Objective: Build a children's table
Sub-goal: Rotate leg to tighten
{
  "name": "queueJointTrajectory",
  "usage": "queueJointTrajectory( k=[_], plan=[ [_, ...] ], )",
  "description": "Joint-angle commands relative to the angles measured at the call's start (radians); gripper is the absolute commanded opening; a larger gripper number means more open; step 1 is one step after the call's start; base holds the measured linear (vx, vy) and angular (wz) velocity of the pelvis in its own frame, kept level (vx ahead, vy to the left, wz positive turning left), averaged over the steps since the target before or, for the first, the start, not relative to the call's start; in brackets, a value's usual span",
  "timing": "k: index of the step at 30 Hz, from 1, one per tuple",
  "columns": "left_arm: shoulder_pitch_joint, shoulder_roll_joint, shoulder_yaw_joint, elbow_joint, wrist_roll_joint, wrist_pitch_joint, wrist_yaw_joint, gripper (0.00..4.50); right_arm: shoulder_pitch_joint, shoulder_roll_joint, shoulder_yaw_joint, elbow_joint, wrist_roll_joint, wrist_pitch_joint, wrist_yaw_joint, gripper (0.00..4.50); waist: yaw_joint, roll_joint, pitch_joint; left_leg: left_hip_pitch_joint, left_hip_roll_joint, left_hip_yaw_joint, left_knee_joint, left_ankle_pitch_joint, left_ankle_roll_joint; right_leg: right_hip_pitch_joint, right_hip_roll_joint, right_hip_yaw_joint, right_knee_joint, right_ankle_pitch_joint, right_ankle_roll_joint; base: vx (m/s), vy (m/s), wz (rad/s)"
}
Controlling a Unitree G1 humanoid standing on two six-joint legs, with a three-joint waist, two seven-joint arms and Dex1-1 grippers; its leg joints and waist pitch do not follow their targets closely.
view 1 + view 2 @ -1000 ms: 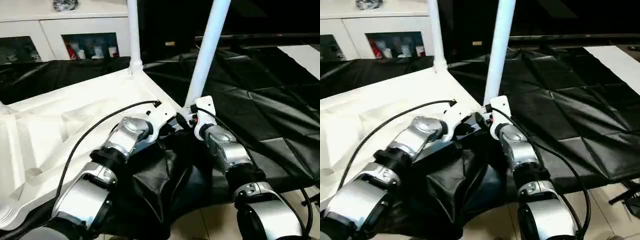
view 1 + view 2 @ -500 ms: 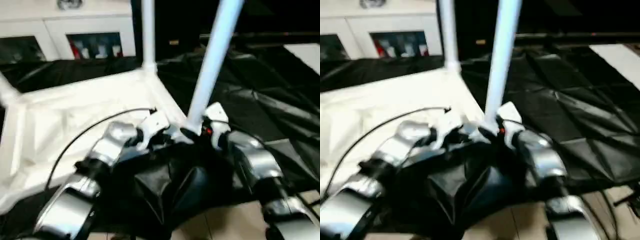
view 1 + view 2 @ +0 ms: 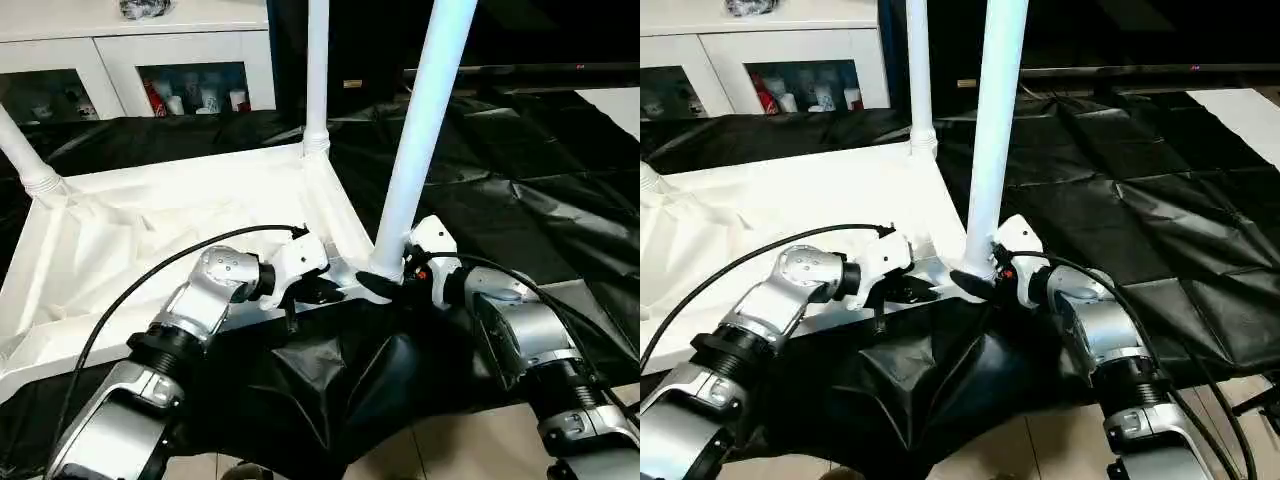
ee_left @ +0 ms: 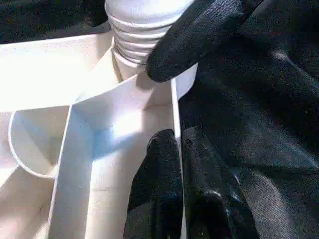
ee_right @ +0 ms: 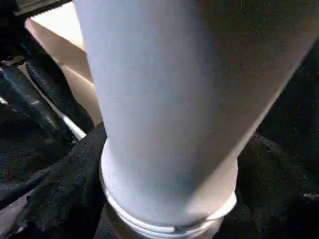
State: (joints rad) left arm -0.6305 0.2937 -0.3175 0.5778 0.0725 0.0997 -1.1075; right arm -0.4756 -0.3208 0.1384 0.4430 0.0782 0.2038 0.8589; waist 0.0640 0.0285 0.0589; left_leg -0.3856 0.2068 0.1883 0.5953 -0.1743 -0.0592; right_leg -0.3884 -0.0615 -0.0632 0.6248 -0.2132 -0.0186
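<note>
The white tabletop [image 3: 150, 230] lies upside down on a black cloth, ribbed underside up. Three white legs stand in its corner sockets: far left [image 3: 25, 160], far right [image 3: 317, 70] and near right [image 3: 420, 130]. My left gripper [image 3: 310, 295] is shut on the tabletop's near rim beside the near right socket; in the left wrist view its fingers [image 4: 159, 164] pinch the thin rim wall. My right gripper [image 3: 385, 280] clasps the ribbed base of the near right leg [image 5: 159, 99], one black finger [image 4: 199, 35] pressing on it.
A white cabinet with glass doors [image 3: 180, 60] stands behind. The black cloth [image 3: 520, 190] is creased and hangs over the near edge down to a tiled floor [image 3: 450, 450]. A black cable [image 3: 170, 270] arcs over my left forearm.
The whole view has shifted, so the far left leg now shows. Both grippers keep their holds at the near right corner.
</note>
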Motion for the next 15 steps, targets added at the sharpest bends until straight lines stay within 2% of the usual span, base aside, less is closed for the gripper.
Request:
queueJointTrajectory(
  k=[1,5,6,9,15],
  plan=[
    [0.004,0.001,-0.022,-0.026,-0.005,-0.031,-0.035,0.00,-0.001,-0.023,-0.014,-0.021,0.002,-0.014,-0.008,3.47,-0.002,-0.011,-0.072,0.020,0.030,-0.011,-0.060,-0.127,0.059,0.047,-0.078,0.050,-0.073,-0.064,-0.234,0.000,0.000,0.00],
    [0.003,-0.003,-0.023,-0.008,0.011,-0.038,-0.005,0.00,0.004,-0.016,-0.014,-0.004,-0.001,-0.025,-0.010,3.26,-0.003,-0.012,-0.073,0.020,0.030,-0.011,-0.059,-0.122,0.060,0.047,-0.078,0.050,-0.072,-0.059,-0.232,0.000,0.000,0.00],
    [0.003,-0.003,-0.023,-0.008,0.011,-0.038,-0.005,0.00,0.004,-0.016,-0.014,-0.004,-0.001,-0.025,-0.010,3.05,-0.002,-0.012,-0.073,0.019,0.029,-0.011,-0.059,-0.119,0.062,0.048,-0.078,0.051,-0.072,-0.056,-0.232,0.000,0.000,0.00],
    [0.006,-0.002,-0.026,-0.003,0.022,-0.026,0.020,0.00,0.012,-0.001,-0.017,0.009,0.004,-0.030,-0.026,2.85,-0.002,-0.012,-0.073,0.019,0.030,-0.012,-0.058,-0.113,0.064,0.048,-0.078,0.050,-0.071,-0.054,-0.231,0.000,0.000,0.00],
    [-0.018,-0.024,-0.008,0.031,0.039,0.016,0.105,0.00,0.001,0.076,-0.053,0.073,0.009,-0.008,-0.166,2.76,-0.008,-0.013,-0.071,0.019,0.028,-0.012,-0.060,-0.129,0.048,0.045,-0.078,0.050,-0.074,-0.096,-0.226,0.000,0.000,0.00]
  ],
)
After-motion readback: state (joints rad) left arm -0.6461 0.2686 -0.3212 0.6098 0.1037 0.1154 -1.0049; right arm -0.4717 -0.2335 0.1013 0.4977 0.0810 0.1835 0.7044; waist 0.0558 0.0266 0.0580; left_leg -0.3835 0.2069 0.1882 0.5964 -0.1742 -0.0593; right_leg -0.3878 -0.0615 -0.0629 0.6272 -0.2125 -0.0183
